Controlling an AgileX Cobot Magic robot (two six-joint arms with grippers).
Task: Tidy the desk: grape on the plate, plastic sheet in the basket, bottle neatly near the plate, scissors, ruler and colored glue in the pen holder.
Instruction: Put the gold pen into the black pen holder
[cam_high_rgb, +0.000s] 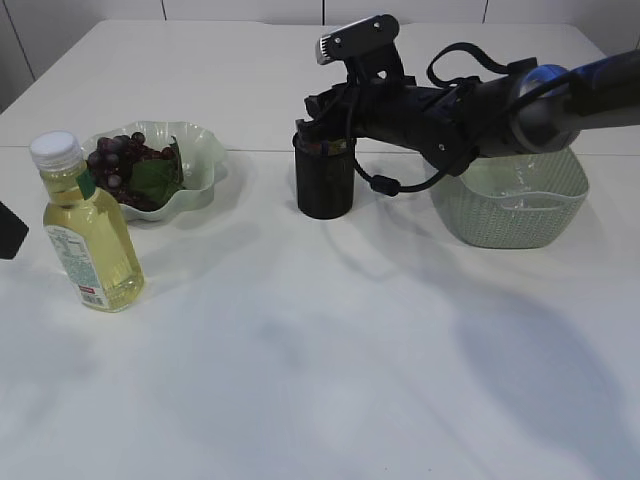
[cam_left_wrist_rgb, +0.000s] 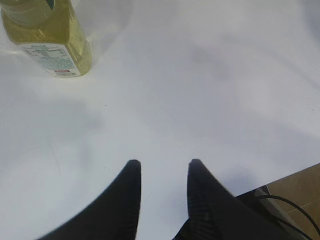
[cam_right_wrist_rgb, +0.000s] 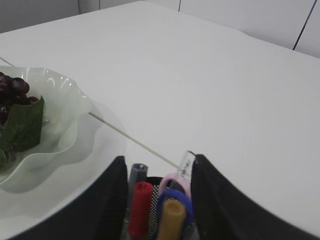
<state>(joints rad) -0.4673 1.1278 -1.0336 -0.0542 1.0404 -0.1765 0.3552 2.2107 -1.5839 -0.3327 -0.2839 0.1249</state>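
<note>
The white tabletop (cam_high_rgb: 320, 380) carries all task items. The plate (cam_high_rgb: 205, 150), a pale green dish with a wavy rim, sits at the rear left; the grape (cam_high_rgb: 120, 160), a dark red bunch with a green leaf, lies inside it. The bottle (cam_high_rgb: 88, 230) stands upright in front of the plate, near it but apart from it, with a white cap and yellow liquid. The pen holder (cam_high_rgb: 325, 185), a black cylinder, stands at rear centre. The right wrist view shows its contents: a red glue stick (cam_right_wrist_rgb: 140, 212), a yellow glue stick (cam_right_wrist_rgb: 171, 220), pink and blue scissor handles (cam_right_wrist_rgb: 172, 192), and the clear tip of a ruler (cam_right_wrist_rgb: 186, 162) projecting above the rim. The basket (cam_high_rgb: 510, 205), pale green mesh, stands just right of the pen holder; a clear plastic sheet (cam_high_rgb: 520, 195) appears to lie inside it, though detail is faint. The right arm reaches across from the right, with the right pincer (cam_right_wrist_rgb: 157, 172) positioned directly above the pen holder; its jaws are spread, one to each side of the items, gripping none of them. The left pincer (cam_left_wrist_rgb: 162, 172) hovers high over bare tabletop near the bottle, jaws spread and pinching nothing.
</note>
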